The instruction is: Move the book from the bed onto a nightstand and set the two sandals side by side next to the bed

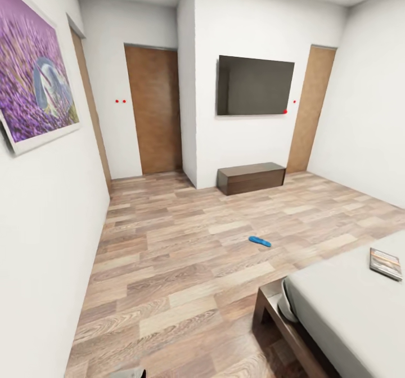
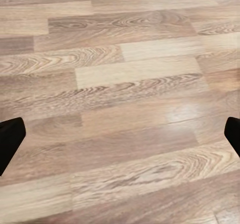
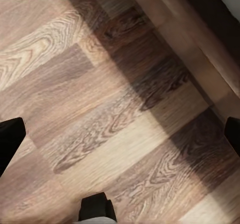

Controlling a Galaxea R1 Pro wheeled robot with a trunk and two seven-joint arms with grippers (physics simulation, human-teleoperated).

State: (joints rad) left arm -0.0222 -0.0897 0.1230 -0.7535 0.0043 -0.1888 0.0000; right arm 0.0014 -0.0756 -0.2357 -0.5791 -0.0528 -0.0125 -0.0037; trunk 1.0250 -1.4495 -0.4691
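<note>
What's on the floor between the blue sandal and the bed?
Nothing: in the head view, bare floor lies between the sandal and the bed.

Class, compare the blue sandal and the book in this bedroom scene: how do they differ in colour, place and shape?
The sandal is bright blue; the book has a dark cover with a pale picture. The sandal lies on the wood floor; the book lies on the bed. The sandal is a rounded oval; the book is rectangular. Both lie flat.
</note>
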